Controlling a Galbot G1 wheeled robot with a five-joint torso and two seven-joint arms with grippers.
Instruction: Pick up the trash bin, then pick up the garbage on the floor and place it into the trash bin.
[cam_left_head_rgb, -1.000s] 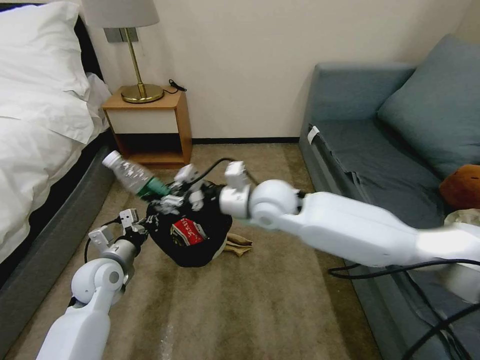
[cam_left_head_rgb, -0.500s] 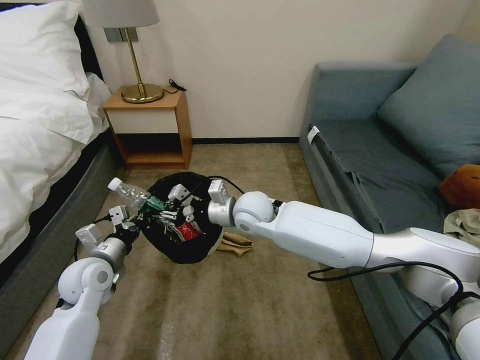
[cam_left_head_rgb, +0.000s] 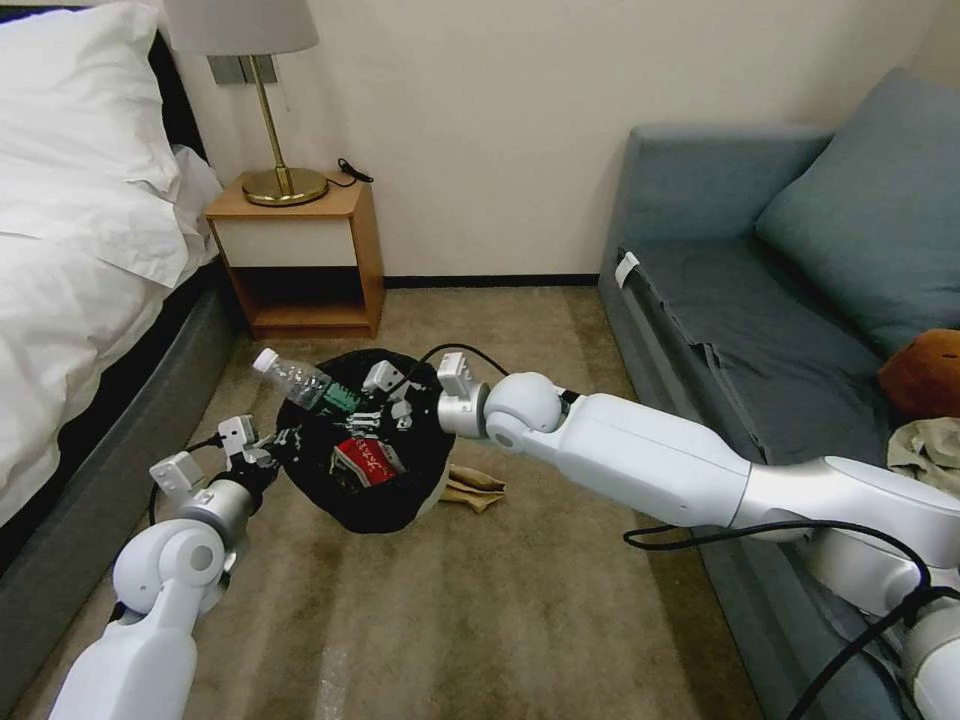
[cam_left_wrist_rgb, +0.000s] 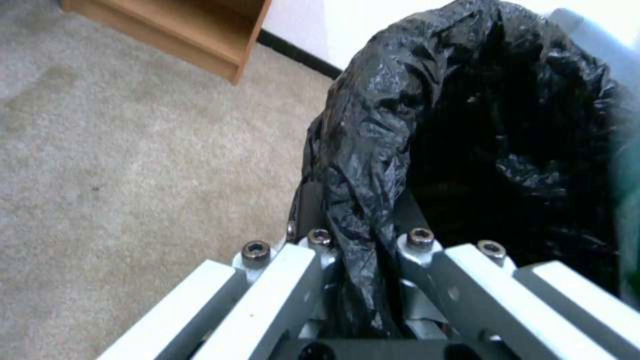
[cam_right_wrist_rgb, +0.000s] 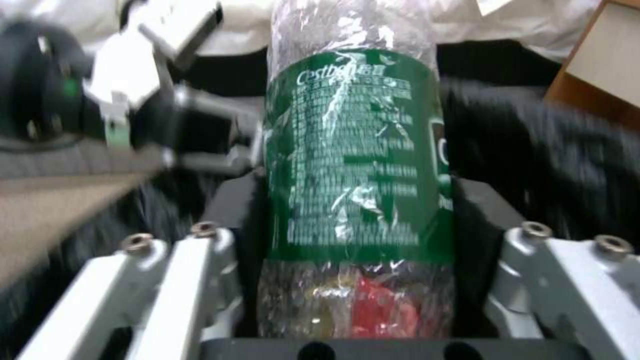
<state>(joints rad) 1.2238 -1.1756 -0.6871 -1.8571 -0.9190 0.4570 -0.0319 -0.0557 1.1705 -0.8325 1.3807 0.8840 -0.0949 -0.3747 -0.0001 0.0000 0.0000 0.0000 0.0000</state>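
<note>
One light, crushable clear plastic bottle (cam_left_head_rgb: 300, 381), being released mid-label by right gripper (cam_left_head_rgb: 372, 408) over trash bin (cam_left_head_rgb: 372, 505); left gripper (cam_left_head_rgb: 268, 455) pinches its soft liner rim.

We count one trash bin (cam_left_head_rgb: 375, 500), one clear plastic bottle (cam_left_head_rgb: 300, 381), one red snack wrapper (cam_left_head_rgb: 365, 458) and one crumpled tan paper bag (cam_left_head_rgb: 475, 490). We see two grippers, left gripper (cam_left_head_rgb: 262, 450) and right gripper (cam_left_head_rgb: 375, 405), plus one lamp (cam_left_head_rgb: 262, 100), one nightstand (cam_left_head_rgb: 300, 255), one pillow (cam_left_head_rgb: 75, 90).
</note>
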